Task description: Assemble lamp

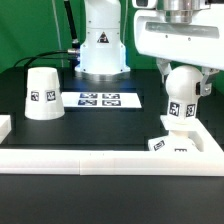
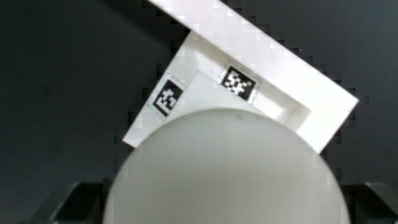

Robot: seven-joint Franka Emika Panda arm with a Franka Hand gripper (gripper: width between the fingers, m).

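My gripper is shut on the white round-headed bulb and holds it by the head, with its tagged stem pointing down. The bulb stands in the blocky white base, which sits at the exterior view's right against the rail. In the wrist view the bulb's head fills the frame between my dark fingers, and the base with two tags lies beyond it. The cone-shaped shade stands on the table at the exterior view's left, wide end down.
The marker board lies flat mid-table between the shade and the bulb. A long white rail borders the table's near edge. The robot's pedestal stands at the back.
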